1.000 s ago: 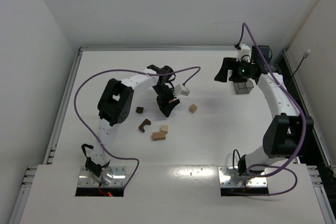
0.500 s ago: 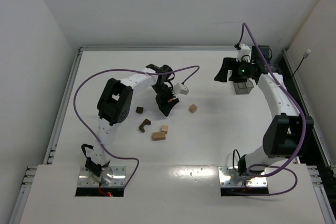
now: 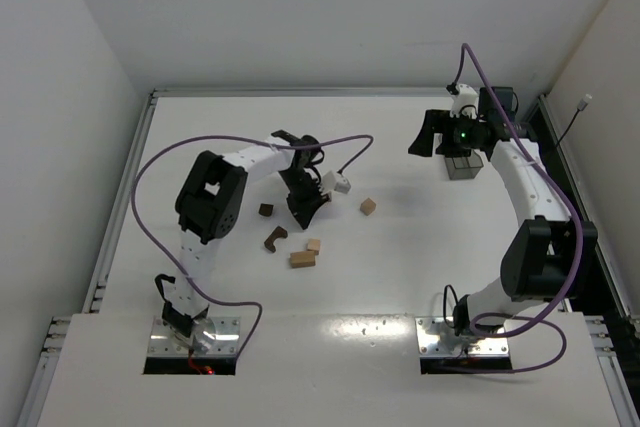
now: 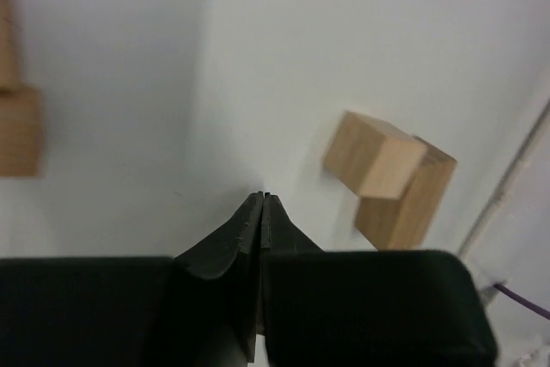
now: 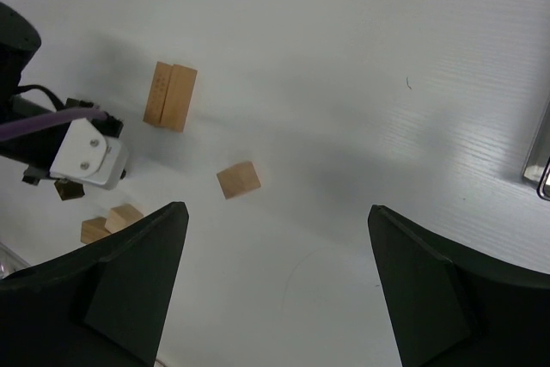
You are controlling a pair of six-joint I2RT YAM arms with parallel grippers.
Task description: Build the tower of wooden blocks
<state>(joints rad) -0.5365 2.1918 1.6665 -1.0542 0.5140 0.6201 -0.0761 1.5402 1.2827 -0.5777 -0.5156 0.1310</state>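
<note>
The wood blocks lie loose on the white table, none stacked. In the top view a dark cube (image 3: 266, 210), a dark notched piece (image 3: 275, 238), a tan cube (image 3: 313, 245), a tan bar (image 3: 302, 259) and a lone tan cube (image 3: 368, 206) are spread out. My left gripper (image 3: 300, 211) hangs between the dark cube and the tan pair. It is shut with nothing in it (image 4: 264, 196); the tan cube (image 4: 375, 156) and bar (image 4: 414, 199) lie just below its tip in the top view. My right gripper (image 3: 426, 137) hovers open (image 5: 275, 208) at the back right, holding nothing, with the lone tan cube (image 5: 238, 180) below it.
A dark plastic bin (image 3: 462, 167) stands beside the right gripper. The right wrist view shows a further pair of tan blocks (image 5: 170, 96) side by side. The left arm's purple cable (image 3: 345, 142) with its white connector (image 3: 336, 184) hangs over the blocks. Raised rails border the table.
My left gripper has moved a little left, toward the dark cube, and its jaws have closed. The right arm has not moved.
</note>
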